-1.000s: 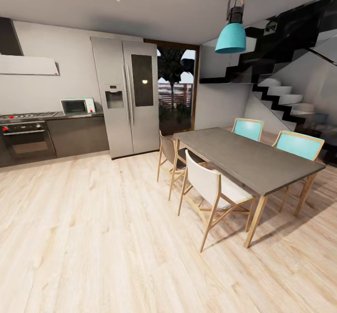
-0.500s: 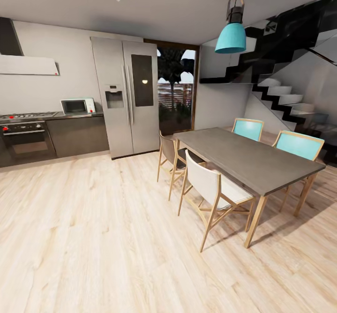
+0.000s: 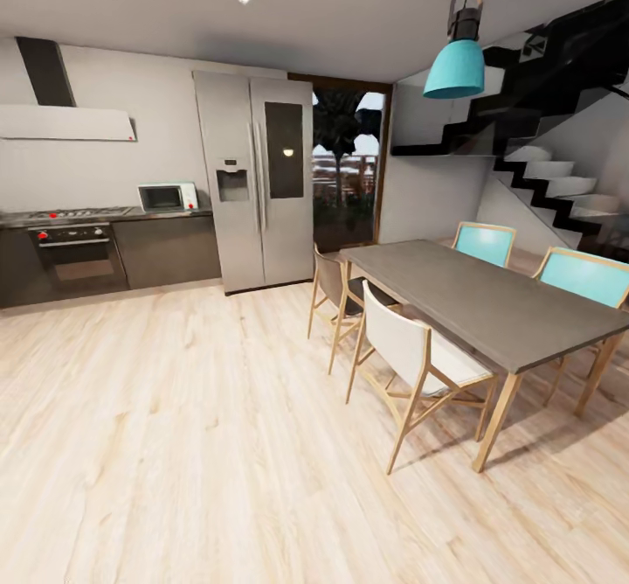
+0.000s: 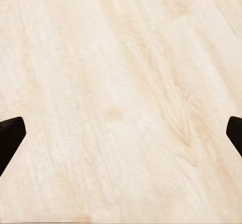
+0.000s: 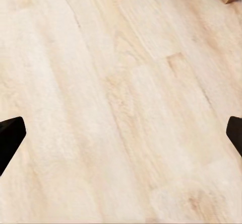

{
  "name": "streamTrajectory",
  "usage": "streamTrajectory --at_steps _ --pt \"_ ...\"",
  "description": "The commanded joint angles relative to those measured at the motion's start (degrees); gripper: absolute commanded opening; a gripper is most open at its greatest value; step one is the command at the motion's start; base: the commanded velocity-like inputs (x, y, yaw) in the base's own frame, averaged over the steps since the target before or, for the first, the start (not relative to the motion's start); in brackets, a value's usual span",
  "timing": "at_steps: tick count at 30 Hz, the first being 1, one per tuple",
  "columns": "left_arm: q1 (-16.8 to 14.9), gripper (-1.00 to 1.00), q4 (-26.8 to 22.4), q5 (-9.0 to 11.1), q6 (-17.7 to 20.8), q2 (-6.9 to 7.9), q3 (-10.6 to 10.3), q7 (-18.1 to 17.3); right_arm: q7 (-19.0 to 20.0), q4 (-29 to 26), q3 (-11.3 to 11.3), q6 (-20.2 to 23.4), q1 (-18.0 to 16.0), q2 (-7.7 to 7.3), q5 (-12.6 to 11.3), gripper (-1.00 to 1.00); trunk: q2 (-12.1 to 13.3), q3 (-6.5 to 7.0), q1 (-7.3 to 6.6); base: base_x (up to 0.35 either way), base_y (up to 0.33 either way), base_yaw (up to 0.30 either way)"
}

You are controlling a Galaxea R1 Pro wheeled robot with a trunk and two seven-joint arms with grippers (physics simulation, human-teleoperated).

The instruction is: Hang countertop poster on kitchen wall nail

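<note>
poster handling is only a guess, likely light, stiff and thin, so pinch its frame edge; you face a fridge [image 3: 253, 177] at 12 o'clock, left gripper [image 4: 121, 133] and right gripper [image 5: 121, 133] spread wide over floor [image 3: 175, 444].

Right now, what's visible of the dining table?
The table has a long matte grey rectangular top on light wooden legs and stands level on the pale wood floor. Its top looks bare. Four chairs surround it: two turquoise-backed on the far side, a white one and a grey one on the near side.
</note>
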Motion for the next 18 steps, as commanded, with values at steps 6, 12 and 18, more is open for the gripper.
streamTrajectory --at_steps 6,12,18 --pt "0.0 1.0 -0.1 0.0 0.0 -0.01 0.1 0.1 0.0 0.3 0.1 -4.1 0.1 0.08 0.0 1.0 0.0 -0.05 0.0 0.0 0.0 0.286" --pt "0.0 1.0 0.0 0.0 0.0 -0.01 0.1 0.1 -0.1 0.4 0.1 -4.7 0.1 0.16 0.0 1.0 0.0 -0.05 0.0 0.0 0.0 0.291" --pt "0.0 1.0 0.0 -0.1 0.0 -0.01 0.1 0.1 -0.1 0.4 0.1 -4.7 0.2 0.28 0.0 1.0 0.0 -0.05 0.0 0.0 0.0 0.291"
